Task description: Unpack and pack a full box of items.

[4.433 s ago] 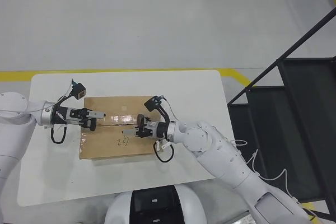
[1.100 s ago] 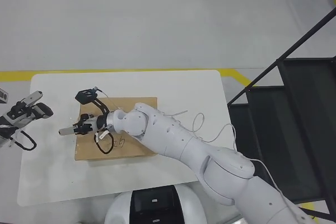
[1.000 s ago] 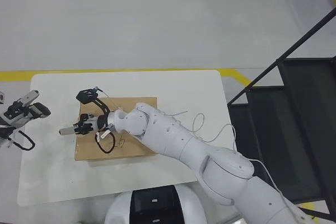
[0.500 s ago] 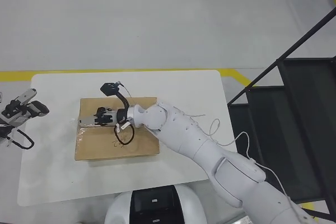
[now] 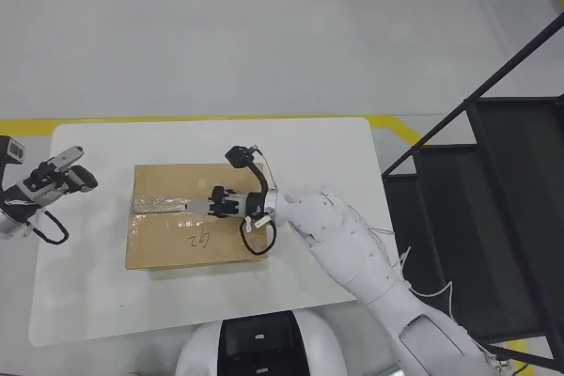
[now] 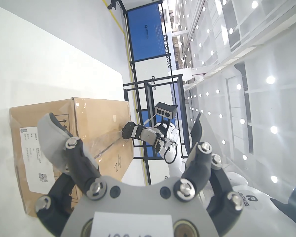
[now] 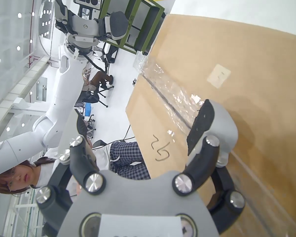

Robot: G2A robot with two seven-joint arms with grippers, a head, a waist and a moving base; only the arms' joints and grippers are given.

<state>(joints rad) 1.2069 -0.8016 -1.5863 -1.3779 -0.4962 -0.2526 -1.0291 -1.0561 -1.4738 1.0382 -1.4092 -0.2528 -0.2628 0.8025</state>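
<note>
Two grippers, both spread: right gripper point(image 5: 202, 203) lies over the tape seam point(image 5: 160, 204) of the box point(image 5: 188, 249); left gripper point(image 5: 77, 169) stands clear. Advise pressing one fingertip squarely along the seam.

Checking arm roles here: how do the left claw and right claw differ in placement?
The right claw is over the cardboard box, at its taped seam; the left claw is off the box, above the table beside the box's end. The right claw points along the seam; the left claw points roughly toward the box from outside it. Both are open and empty.
</note>
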